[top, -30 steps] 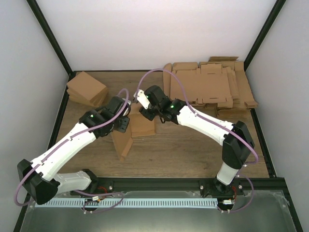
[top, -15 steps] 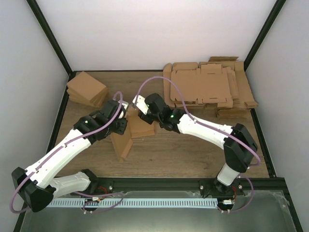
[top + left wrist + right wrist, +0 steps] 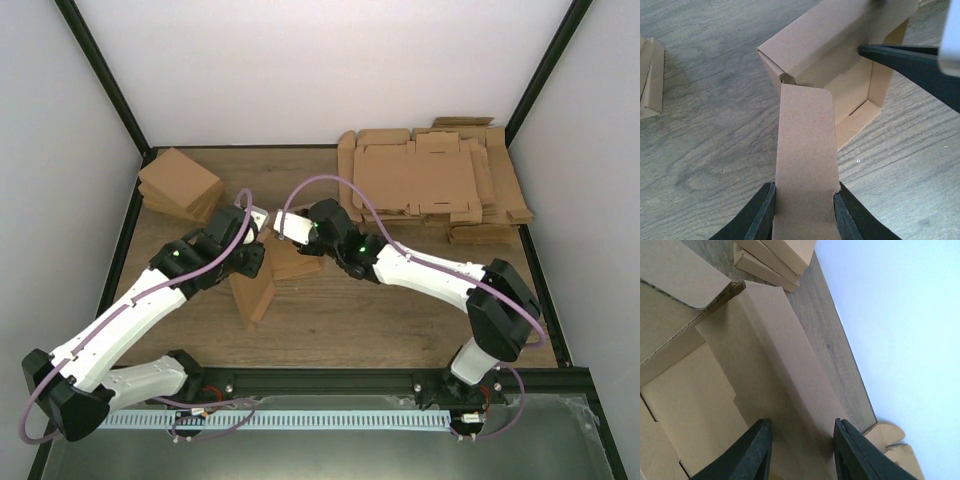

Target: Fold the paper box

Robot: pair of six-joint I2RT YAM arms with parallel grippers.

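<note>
The paper box (image 3: 292, 262) is a half-folded brown cardboard piece on the wooden table, with walls raised and one long flap standing toward the front. My left gripper (image 3: 252, 260) is shut on that flap (image 3: 803, 145), which spans the gap between its fingertips (image 3: 803, 186). The open box cavity (image 3: 855, 95) lies beyond the flap. My right gripper (image 3: 283, 238) comes in from the right. Its jaws (image 3: 800, 422) stand apart over the box's long wall panel (image 3: 785, 360), and one dark finger (image 3: 900, 57) reaches inside the box against that wall.
A thick pile of flat tabbed cardboard sheets (image 3: 430, 180) lies at the back right. A pile of small folded boxes (image 3: 180, 185) sits at the back left and also shows in the right wrist view (image 3: 775, 260). Black frame posts and white walls close in the table.
My right gripper has turned in place at the box's wall. My left gripper has barely moved, still holding the flap. The box has shifted slightly.
</note>
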